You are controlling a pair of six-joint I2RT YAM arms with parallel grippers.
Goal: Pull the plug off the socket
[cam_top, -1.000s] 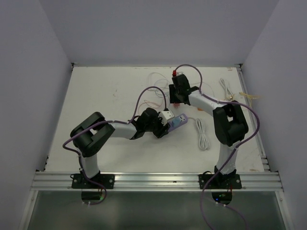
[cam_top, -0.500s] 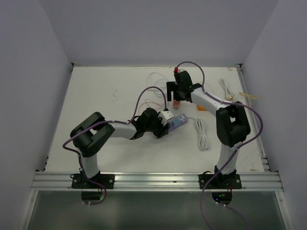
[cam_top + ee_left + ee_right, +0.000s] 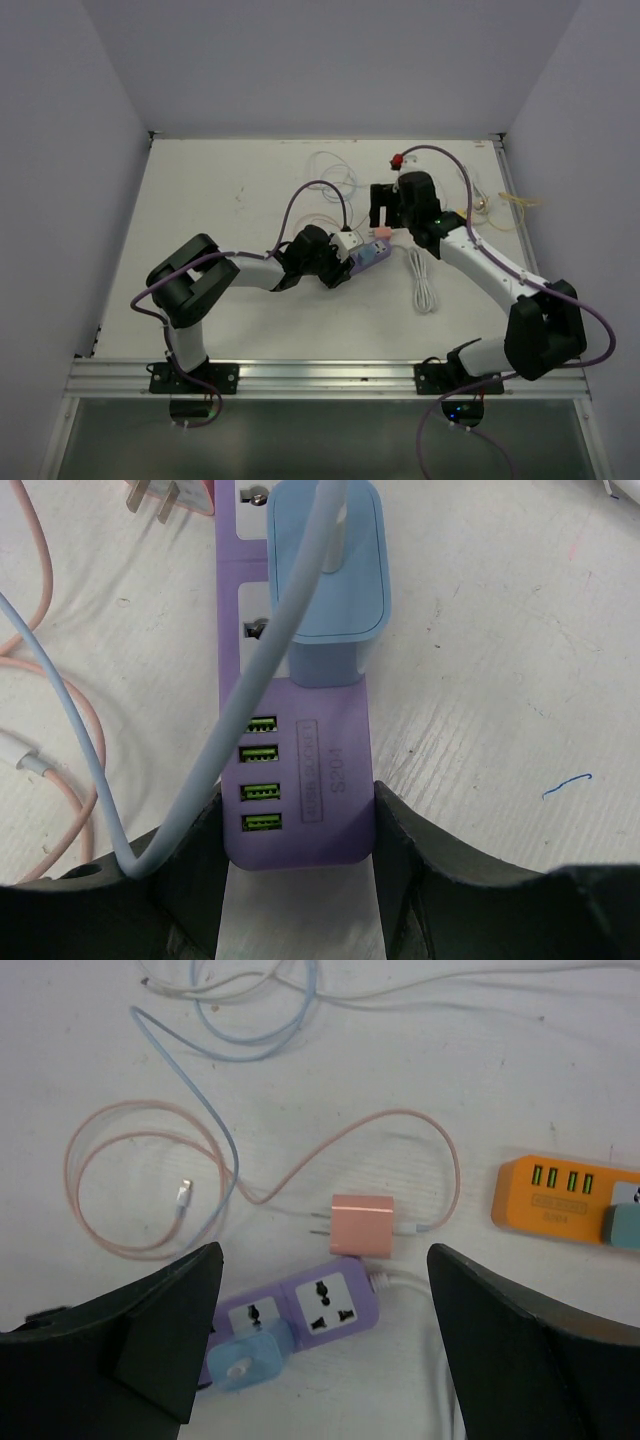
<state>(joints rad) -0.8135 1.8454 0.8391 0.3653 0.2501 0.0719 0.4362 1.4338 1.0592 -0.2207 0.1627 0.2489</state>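
Observation:
The purple socket strip (image 3: 305, 780) lies on the table, and my left gripper (image 3: 295, 825) is shut on its USB end. A light blue plug (image 3: 335, 570) with a pale blue cord still sits in one of its sockets. The pink plug (image 3: 362, 1225) lies loose on the table, prongs bare, touching the strip's (image 3: 320, 1310) far end. My right gripper (image 3: 322, 1250) hovers open above the pink plug and the strip, holding nothing. From above, the strip (image 3: 370, 255) lies between the left gripper (image 3: 340, 262) and the right gripper (image 3: 385, 212).
An orange power strip (image 3: 550, 1200) with a plug in it lies to the right of the pink plug. Pink and blue cords (image 3: 150, 1190) loop across the table behind. A coiled white cable (image 3: 422, 280) lies right of the purple strip.
My right gripper has opened and let go of the pink plug, which now lies by the strip's end. The right arm has swung right and nearer. The left gripper has kept its hold.

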